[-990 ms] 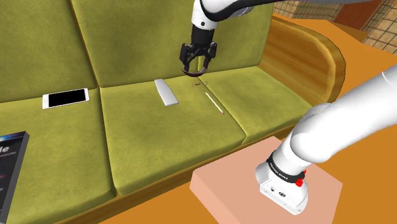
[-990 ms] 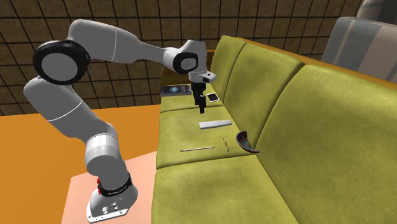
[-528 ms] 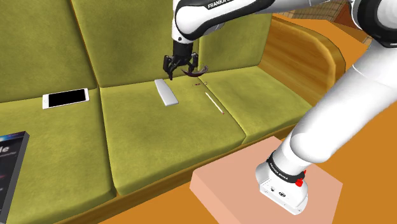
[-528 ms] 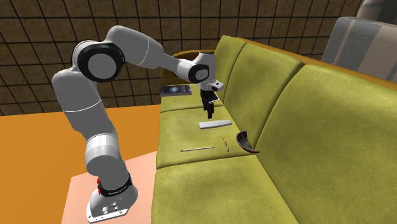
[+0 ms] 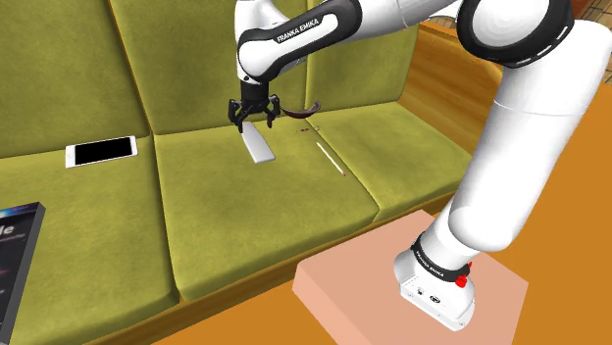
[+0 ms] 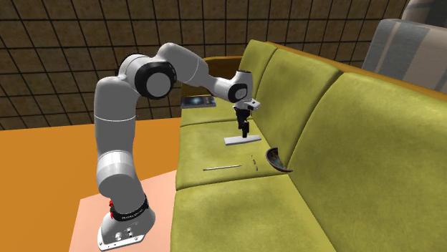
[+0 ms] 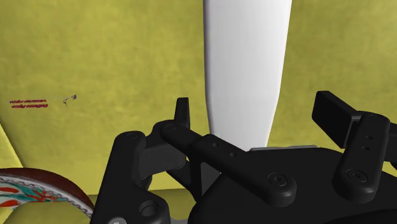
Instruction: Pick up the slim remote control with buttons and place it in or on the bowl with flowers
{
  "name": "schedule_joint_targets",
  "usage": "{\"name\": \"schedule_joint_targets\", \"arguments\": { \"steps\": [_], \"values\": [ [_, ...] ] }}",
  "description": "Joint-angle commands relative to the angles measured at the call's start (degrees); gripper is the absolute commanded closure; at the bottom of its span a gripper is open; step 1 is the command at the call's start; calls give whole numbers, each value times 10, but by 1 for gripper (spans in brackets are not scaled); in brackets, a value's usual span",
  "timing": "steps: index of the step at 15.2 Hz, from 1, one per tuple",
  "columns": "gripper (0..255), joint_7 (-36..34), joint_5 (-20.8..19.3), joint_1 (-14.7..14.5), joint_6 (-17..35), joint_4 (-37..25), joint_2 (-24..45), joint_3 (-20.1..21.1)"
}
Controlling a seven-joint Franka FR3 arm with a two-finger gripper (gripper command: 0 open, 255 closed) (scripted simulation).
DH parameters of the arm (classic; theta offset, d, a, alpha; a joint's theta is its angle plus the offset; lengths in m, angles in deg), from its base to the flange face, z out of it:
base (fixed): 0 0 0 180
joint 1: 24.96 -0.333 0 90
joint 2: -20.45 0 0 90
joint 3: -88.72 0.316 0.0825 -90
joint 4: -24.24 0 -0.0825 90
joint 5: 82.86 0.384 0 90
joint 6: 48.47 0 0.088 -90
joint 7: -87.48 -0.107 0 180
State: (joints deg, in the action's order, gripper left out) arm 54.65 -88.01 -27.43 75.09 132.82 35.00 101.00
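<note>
Black tool (image 7: 256, 107), spread wide, straddles the white remote (image 7: 247, 51) without clasping it.

Remote control (image 5: 257, 145): one, a slim plain white slab.
Bowl (image 6: 279, 160): one, dark-rimmed, with a painted inside.
Phone (image 5: 101, 151): one, white-edged with a black screen.
Book (image 5: 18, 260): one, dark-covered.
Thin pale stick (image 5: 330, 159): one.
Tiny thin item (image 6: 253, 162): one, too small to name.
Sofa (image 5: 59, 69): one, olive-green.
Seat cushions (image 5: 245, 216): three.
Robot arm (image 5: 520, 147): one.
Stand (image 5: 343, 294): one.
</note>
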Motion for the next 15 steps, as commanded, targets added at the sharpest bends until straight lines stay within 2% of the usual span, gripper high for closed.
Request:
{"name": "schedule_joint_targets", "arguments": {
  "steps": [1,8,15],
  "values": [
    [0,-6,-6,-2,7,-14,23,-3],
    [0,-11,-14,-3,50,3,49,-6],
    [0,-11,-14,-3,49,3,49,-6]
  ]
}}
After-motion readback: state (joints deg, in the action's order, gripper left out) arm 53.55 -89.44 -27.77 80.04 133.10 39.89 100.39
